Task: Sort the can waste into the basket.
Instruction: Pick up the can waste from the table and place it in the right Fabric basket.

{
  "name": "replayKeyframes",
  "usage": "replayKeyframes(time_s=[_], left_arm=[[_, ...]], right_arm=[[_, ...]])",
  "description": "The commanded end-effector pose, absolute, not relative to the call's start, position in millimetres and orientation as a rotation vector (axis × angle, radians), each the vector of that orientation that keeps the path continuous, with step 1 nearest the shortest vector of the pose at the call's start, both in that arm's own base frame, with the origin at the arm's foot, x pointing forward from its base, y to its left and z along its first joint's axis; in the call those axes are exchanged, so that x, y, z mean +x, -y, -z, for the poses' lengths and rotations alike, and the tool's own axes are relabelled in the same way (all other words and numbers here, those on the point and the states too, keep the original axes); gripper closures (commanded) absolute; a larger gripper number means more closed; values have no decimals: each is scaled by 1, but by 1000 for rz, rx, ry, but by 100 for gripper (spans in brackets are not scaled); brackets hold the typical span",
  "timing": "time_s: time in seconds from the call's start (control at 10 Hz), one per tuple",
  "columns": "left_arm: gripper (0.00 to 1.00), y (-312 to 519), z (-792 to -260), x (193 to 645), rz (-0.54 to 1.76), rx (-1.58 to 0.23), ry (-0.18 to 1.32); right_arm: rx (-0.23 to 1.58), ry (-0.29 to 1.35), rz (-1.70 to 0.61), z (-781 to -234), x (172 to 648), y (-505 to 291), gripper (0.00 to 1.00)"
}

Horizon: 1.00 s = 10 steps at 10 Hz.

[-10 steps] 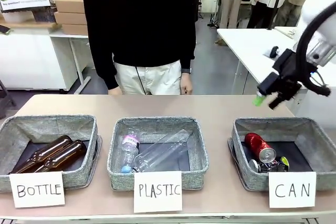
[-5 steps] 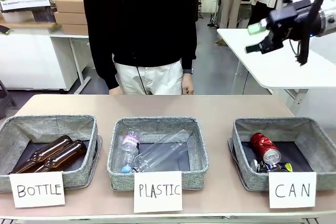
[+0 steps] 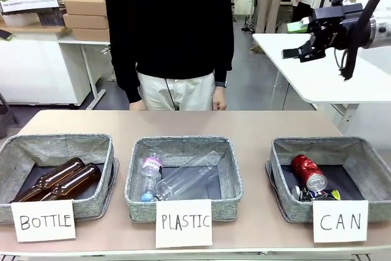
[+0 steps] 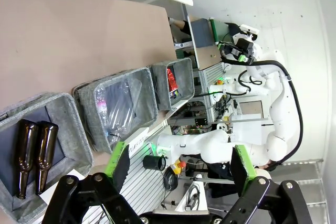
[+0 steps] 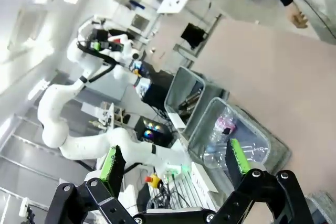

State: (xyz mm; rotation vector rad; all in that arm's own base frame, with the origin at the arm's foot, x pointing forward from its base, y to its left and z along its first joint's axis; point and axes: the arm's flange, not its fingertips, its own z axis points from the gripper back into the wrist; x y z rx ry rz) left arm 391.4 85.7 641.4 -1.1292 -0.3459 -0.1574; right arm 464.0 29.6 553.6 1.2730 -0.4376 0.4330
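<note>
Both cans, red can [image 3: 307, 172] and black can [image 3: 314, 194], lie in the CAN basket [image 3: 282, 203]; my right gripper [image 3: 297, 38] hangs high, fingers wide, empty; left gripper [image 4: 178, 169] likewise wide; I judge sorting done, parking next.

White arm links; black two-finger right gripper [image 3: 298, 40] with green pads [image 5: 112, 163], black cable loop. Person: black sweater [image 3: 168, 22], cream trousers.
</note>
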Motion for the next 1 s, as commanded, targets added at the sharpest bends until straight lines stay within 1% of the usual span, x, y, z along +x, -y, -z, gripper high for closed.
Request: replayKeyframes(time_s=[0.0, 0.9], left_arm=[[0, -85, -642, 389, 158, -1123, 344], [0, -85, -642, 389, 158, -1123, 344]], right_arm=[[1262, 427, -458, -559, 466, -25, 0], [1262, 427, -458, -559, 466, -25, 0]])
